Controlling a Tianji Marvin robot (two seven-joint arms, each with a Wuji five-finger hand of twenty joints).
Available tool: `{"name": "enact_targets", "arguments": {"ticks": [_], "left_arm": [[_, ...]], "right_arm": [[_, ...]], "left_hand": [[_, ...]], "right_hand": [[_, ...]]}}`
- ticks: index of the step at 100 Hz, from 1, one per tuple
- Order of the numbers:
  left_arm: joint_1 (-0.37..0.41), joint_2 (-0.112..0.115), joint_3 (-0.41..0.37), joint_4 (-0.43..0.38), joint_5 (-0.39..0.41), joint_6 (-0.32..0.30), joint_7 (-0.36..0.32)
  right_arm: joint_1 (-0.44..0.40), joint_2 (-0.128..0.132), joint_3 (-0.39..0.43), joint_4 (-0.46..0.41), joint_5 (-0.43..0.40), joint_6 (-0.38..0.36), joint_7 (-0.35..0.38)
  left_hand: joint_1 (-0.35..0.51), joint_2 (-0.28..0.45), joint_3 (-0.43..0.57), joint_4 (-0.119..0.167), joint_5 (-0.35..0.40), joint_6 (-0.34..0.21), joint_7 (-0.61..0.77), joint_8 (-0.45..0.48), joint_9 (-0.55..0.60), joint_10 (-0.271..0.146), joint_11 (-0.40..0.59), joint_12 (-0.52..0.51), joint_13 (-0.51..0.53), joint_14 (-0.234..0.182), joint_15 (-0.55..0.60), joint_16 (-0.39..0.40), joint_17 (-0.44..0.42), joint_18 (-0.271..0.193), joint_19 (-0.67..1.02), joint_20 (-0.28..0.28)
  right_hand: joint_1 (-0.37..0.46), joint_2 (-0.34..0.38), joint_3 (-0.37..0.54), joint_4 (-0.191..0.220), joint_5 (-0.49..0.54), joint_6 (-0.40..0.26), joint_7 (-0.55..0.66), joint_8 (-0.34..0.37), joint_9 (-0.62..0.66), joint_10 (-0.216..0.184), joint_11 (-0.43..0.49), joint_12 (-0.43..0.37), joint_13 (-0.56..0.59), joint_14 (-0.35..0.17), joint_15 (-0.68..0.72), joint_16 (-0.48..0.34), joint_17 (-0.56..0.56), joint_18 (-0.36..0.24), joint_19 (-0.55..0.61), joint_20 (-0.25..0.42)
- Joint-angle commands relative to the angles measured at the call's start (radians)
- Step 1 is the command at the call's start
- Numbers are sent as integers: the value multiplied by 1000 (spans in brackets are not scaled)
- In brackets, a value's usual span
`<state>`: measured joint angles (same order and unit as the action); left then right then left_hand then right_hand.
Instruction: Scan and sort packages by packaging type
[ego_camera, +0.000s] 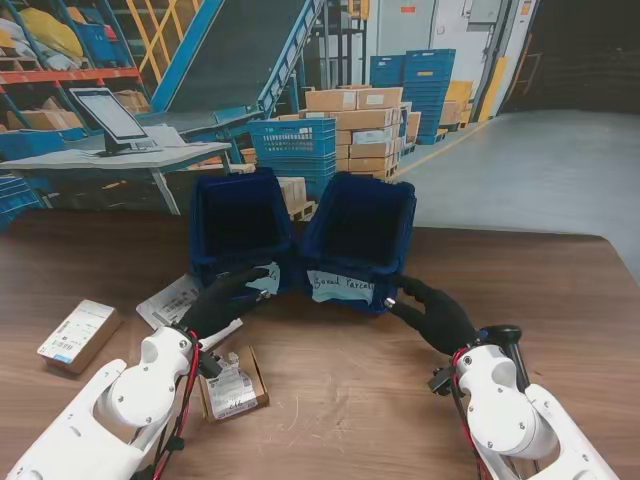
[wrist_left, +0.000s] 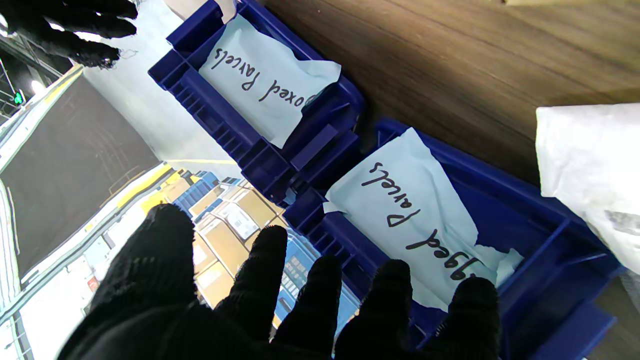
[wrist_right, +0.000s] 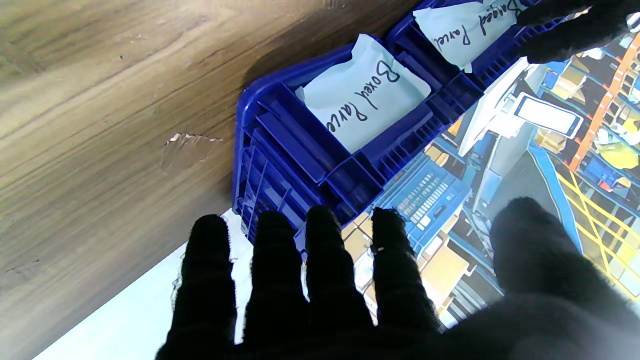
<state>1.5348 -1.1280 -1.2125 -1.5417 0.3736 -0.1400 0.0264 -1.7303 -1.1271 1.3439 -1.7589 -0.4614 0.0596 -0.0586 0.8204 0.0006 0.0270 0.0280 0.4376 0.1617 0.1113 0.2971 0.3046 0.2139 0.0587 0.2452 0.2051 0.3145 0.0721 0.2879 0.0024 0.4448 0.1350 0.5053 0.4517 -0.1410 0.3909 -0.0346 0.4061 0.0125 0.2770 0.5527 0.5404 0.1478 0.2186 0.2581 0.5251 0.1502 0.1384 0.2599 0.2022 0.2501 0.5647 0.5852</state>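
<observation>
A: Stand view first: your left hand (ego_camera: 228, 298) is spread and holding nothing at the front of the bagged-parcels bin (ego_camera: 238, 228). The white bagged parcel (ego_camera: 172, 300) lies just to its left, long axis slanting away from you.

B: And the right?

A: Your right hand (ego_camera: 432, 312) is farther off, fingers apart, empty, by the boxed-parcels bin (ego_camera: 358, 240). The boxed parcel (ego_camera: 234, 383) sits nearer to you, beside your left forearm.
</observation>
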Motion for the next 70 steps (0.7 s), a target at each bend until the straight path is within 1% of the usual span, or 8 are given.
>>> {"name": "enact_targets", "arguments": {"ticks": [1,10,17,31,43,53,65,70], "left_arm": [[20,-5,-8,-23,-10,13,-9],[37,0,-24,-45,-7,29,-24],[54,6,-39,-68,11,44,-42],[94,16,-75,-112,79,89,-58],[129,28,-117,-140,135,123,-96],[158,35,-154,-150,171,123,-114],[180,42,-195,-147,209,103,-126],[187,47,-212,-148,237,101,-140]], "right_arm": [[-7,-3,1,-7,-2,3,14],[-6,-4,2,-7,2,2,10],[-4,-5,2,-4,4,-2,9],[-2,-5,1,-1,4,-13,5],[-4,-7,4,-6,4,-18,-5],[-8,-8,6,-10,1,-19,-12],[-9,-10,3,-13,2,-23,-19],[-9,-9,0,-13,1,-25,-20]], "left_hand": [[27,39,-39,6,13,7,-3,-4,34,-3,-25,11,-23,-5,-21,-10,-16,-15,-7,14],[28,38,-39,6,13,7,-3,-4,34,-4,-26,11,-26,-7,-22,-10,-15,-15,-7,14],[27,39,-39,6,13,8,-3,-4,34,-3,-25,11,-25,-6,-21,-10,-16,-15,-7,14],[15,29,-45,4,9,9,-5,-4,35,-5,-25,12,-24,-8,-21,-10,-17,-12,-8,13],[3,12,-44,5,-5,12,-10,-6,27,-7,-27,12,-27,-10,-22,-10,-17,-15,-10,12],[-10,-12,-44,5,-15,16,-14,-7,20,-7,-27,13,-30,-11,-22,-10,-16,-17,-9,11],[-16,-59,-39,8,-28,20,-19,-10,15,-13,-26,15,-33,-18,-22,-11,-18,-22,-11,10],[-20,-81,-39,9,-33,24,-21,-11,11,-14,-27,16,-36,-21,-23,-11,-21,-24,-12,9]], "right_hand": [[-2,25,-11,31,12,-8,-2,2,-1,-31,-6,0,-4,-10,-2,24,-10,-5,3,12],[-1,25,-10,31,13,-9,-2,2,-1,-31,-6,0,-4,-9,-2,24,-10,-4,3,12],[-2,25,-11,31,12,-10,-2,2,-1,-32,-6,0,-3,-10,-2,24,-10,-3,3,12],[-2,25,-11,31,13,-10,-1,2,-1,-32,-6,0,-4,-9,-2,24,-10,-4,3,12],[-2,25,-10,31,12,-8,-2,2,-1,-33,-6,0,-4,-10,-3,24,-10,-5,2,12],[-2,25,-10,31,14,-8,-1,2,0,-32,-6,0,-3,-11,-2,24,-10,-4,2,12],[-1,24,-10,31,14,-8,-1,2,-1,-31,-6,0,-3,-9,-2,24,-11,-3,2,12],[-2,25,-10,31,14,-9,-1,2,-1,-32,-6,0,-4,-12,-3,24,-9,-4,3,13]]}}
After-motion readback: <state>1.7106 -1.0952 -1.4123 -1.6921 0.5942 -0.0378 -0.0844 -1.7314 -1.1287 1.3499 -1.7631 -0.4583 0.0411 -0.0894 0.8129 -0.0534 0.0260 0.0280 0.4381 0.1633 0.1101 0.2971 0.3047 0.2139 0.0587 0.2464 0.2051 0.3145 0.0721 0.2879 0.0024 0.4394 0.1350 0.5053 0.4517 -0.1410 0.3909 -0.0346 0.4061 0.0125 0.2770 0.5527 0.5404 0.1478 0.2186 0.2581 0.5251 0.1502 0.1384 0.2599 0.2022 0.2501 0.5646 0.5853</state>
